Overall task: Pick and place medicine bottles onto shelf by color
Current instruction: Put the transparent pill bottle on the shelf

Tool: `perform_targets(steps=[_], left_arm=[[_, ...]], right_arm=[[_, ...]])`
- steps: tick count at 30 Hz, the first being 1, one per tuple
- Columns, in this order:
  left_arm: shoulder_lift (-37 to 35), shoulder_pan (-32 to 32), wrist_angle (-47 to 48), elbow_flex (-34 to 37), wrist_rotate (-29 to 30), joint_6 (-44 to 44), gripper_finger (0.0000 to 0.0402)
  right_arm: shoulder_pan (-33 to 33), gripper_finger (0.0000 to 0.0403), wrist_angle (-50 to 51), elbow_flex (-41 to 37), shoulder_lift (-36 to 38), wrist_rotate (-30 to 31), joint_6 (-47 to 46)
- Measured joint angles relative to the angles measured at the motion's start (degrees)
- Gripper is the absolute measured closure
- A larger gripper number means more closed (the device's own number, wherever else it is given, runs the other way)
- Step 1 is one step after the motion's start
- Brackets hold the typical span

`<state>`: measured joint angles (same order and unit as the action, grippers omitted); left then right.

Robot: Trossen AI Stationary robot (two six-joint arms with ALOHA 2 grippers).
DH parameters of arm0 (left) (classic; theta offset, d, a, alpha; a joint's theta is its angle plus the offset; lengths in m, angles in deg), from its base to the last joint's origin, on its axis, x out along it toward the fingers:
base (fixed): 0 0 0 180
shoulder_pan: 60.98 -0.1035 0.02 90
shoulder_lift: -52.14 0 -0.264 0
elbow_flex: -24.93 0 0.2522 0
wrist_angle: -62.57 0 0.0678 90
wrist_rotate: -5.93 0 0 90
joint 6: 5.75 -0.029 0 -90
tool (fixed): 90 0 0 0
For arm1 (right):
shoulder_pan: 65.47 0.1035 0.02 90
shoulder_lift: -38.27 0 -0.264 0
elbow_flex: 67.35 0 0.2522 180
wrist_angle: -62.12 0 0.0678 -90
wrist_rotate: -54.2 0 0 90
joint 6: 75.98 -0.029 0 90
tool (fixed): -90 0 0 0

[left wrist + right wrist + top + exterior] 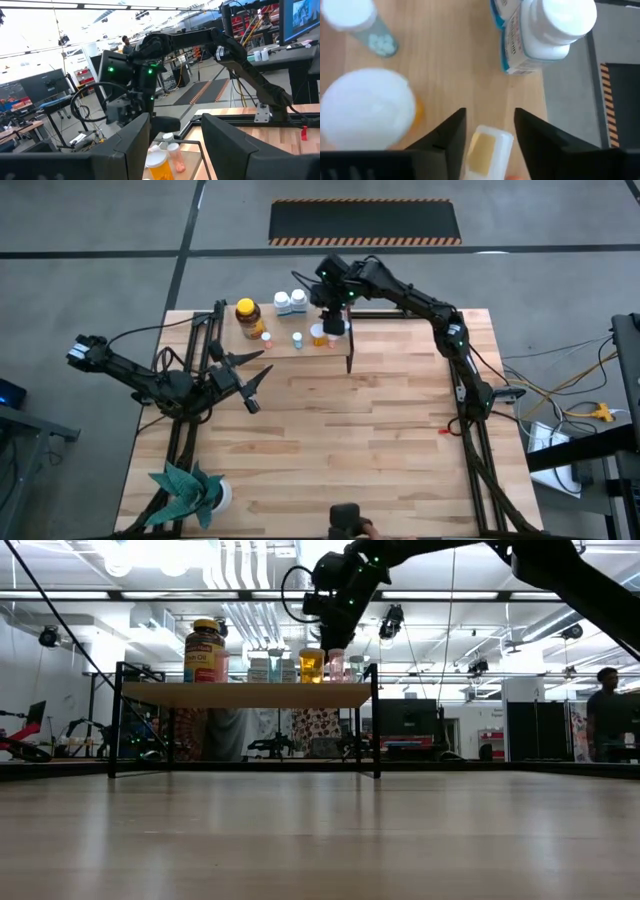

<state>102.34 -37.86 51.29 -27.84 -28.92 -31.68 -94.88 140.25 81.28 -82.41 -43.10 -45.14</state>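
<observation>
The right end effector [333, 323] hovers over the small light-wood shelf on thin black legs [300, 346] at the far edge of the wooden desk [380, 430], fingers parted over a small whitish item with a yellow patch [485, 150], not visibly clamped on it. Beside that on the shelf stand an orange bottle with a white lid [317, 334], a pale-blue vial [297, 339], white bottles [290, 302] and the amber jar with a yellow lid [247, 315]. The left end effector [258, 385] waits open, near the shelf's left end.
</observation>
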Motion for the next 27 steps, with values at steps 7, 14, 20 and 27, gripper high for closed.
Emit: perform_targets(steps=[7,14,20,27], left_arm=[[0.0,0.0,0.0,0.0,0.0,0.0,0.0237],[0.0,0.0,0.0,0.0,0.0,0.0,0.0237],[0.0,0.0,0.0,0.0,0.0,-0.4,0.0237],[0.0,0.0,0.0,0.0,0.0,-0.4,0.0237]], right_arm=[[0.2,0.0175,4.4,-0.1,-0.6,4.9,0.1],[0.2,0.0149,4.6,-0.1,-3.1,5.9,-1.6],[0.4,0.0161,4.0,-0.1,-3.8,5.2,-2.5],[0.7,0.0233,4.2,-0.2,-3.7,5.6,-3.7]])
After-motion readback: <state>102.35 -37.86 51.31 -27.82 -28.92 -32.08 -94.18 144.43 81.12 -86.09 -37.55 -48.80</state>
